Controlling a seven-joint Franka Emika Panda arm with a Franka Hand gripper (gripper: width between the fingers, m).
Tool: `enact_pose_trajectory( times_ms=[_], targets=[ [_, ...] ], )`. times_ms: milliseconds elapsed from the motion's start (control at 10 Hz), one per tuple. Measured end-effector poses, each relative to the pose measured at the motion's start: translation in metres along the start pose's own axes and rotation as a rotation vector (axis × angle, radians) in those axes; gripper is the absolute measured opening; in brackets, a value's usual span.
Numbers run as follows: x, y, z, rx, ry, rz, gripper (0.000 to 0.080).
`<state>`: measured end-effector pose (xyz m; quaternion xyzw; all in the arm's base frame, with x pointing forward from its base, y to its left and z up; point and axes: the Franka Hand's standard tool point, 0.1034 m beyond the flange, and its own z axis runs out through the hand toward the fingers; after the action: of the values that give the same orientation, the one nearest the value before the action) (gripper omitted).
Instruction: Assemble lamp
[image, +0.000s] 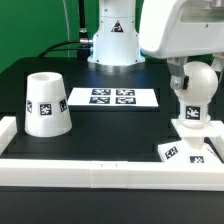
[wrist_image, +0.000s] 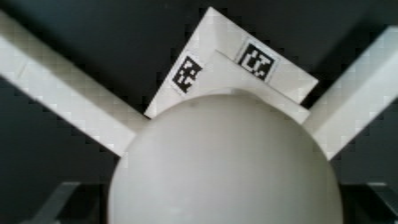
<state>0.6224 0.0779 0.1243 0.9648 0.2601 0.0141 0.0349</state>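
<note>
Bulb (image: 197, 88) stands upright on base (image: 188, 147), at the exterior view's right, in the corner of the white rails (image: 90, 172). Claw (image: 197, 76) straddles the bulb head; can't tell if it is pinching. Shade (image: 45, 105) stands apart at the left, beside the marker board (image: 112, 97).

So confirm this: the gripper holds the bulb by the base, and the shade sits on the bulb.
Wrong on the shade: the exterior view shows it standing alone on the table at that view's left, not on the bulb. The gripper does hold the bulb, but by the head.
</note>
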Motion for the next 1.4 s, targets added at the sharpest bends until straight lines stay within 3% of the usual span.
enact_pose_trajectory(
  times_ms=[400, 900, 1400],
  targets=[
    [-0.0037, 0.0069, 0.0004, 0.017, 0.000, 0.359, 0.0577],
    [-0.0022, 0.0036, 0.0005, 0.031, -0.003, 0.836, 0.0577],
    [-0.0007, 0.0003, 0.0003, 0.034, -0.008, 1.130, 0.0577]
  ],
)
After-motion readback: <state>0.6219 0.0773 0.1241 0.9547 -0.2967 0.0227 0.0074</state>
